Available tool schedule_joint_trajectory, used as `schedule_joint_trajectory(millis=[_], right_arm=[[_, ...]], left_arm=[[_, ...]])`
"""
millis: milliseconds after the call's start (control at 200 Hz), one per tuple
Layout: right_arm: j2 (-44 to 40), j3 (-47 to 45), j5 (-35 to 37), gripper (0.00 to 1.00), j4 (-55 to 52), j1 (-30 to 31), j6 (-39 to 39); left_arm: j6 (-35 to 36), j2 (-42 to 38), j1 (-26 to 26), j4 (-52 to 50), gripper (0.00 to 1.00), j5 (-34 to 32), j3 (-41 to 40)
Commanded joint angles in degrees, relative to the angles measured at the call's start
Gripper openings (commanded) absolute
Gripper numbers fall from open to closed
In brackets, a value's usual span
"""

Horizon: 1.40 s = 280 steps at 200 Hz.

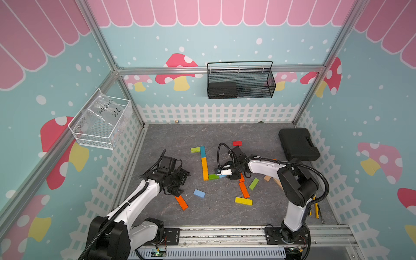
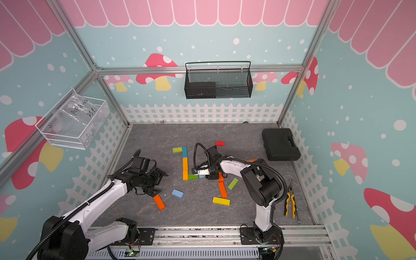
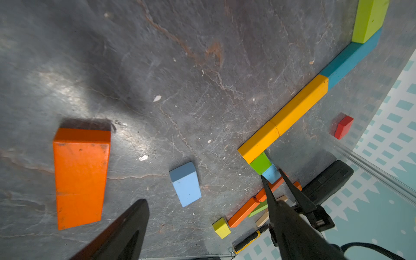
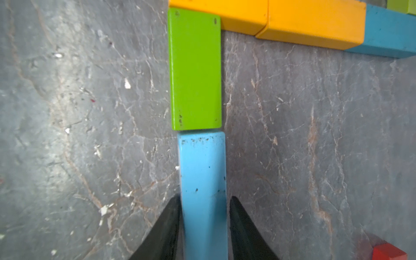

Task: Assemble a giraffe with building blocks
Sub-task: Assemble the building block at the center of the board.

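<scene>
Block in play: light blue bar point(image 4: 202, 175), flat on the table point(image 4: 67, 112), butted end-on to the green bar point(image 4: 195, 69) coming off the yellow column point(image 4: 315, 20); my read, it extends the giraffe's back. Right gripper point(image 4: 205, 199) straddles it, jaws slightly apart, sliver of gap one side, not clamped. Left gripper point(image 1: 183, 183) hangs wide open beside a loose orange block point(image 1: 181, 202), clear of the build.

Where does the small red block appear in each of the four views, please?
In both top views: red block lies alone between the teal block and black case.
Left wrist: the block sits beyond the yellow bars.
Right wrist: the block is cut off at the picture's corner.
Shared landmark: the yellow bars, in all views.
</scene>
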Motion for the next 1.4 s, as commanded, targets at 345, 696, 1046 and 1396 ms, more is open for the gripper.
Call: schedule_joint_trajectory(millis=[345,696,1046,1396], right_arm=[[4.14,1.12,-1.61,0.37,-4.68,1.0,0.2],[2.9,0.72,-1.01,0.44,-4.48,1.06,0.37],[-10.11,-0.2,-2.15,0.46,-2.81,1.35,3.49],[-25.27,-1.37,0.63,0.46,15.54,1.43,30.98]], left_arm=[[-0.34,-1.37,0.85,0.59,0.9,-0.35,-0.86],[-0.04,-1.56,1.26,0.36,0.9,-0.21,-0.96],[1.62,-2.84,1.26,-3.79,0.91,-1.53,1.39],[7.49,-4.67,-1.83,-25.54,0.91,-14.82,8.14]])
